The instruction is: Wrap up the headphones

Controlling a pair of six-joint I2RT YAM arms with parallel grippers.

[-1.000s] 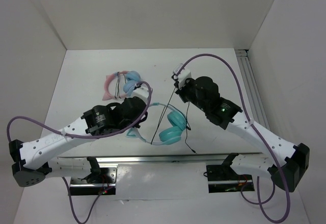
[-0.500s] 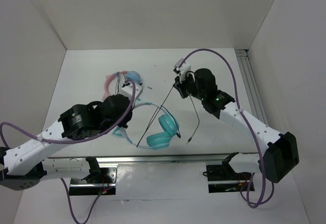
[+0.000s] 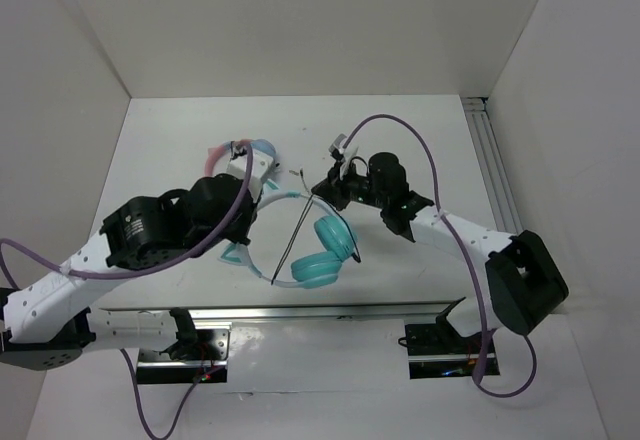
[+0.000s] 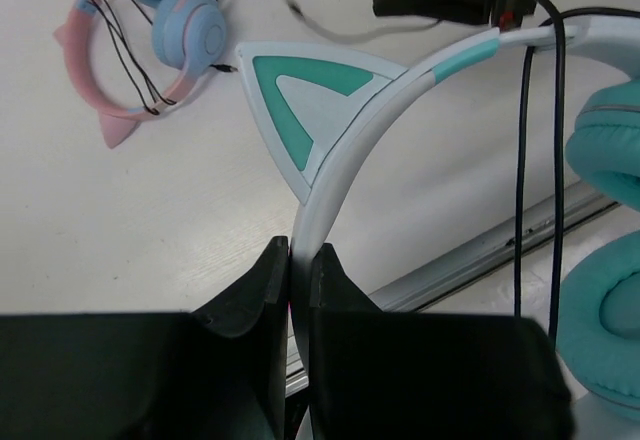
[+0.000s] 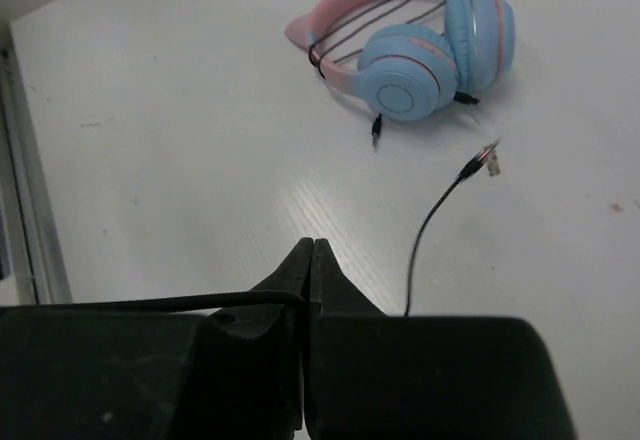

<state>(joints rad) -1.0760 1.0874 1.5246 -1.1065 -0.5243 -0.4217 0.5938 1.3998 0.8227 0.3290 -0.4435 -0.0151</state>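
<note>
Far left, the left gripper (image 4: 300,260) is clamped on the pale headband of the headphones (image 3: 333,233), whose teal cups hang front and centre above the table (image 3: 420,130); to the right, the right gripper (image 5: 311,252) pinches their black cable (image 4: 520,160); a hard pull could slip that thin cable free; its far end cannot be traced.

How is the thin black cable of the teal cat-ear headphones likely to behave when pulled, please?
Probably floppy: the thin black cable looks straight only where it is stretched between the teal cat-ear headphones and the right gripper, whose jaws pinch it. Likely light and slick, so it may slip from that pinch.
</note>
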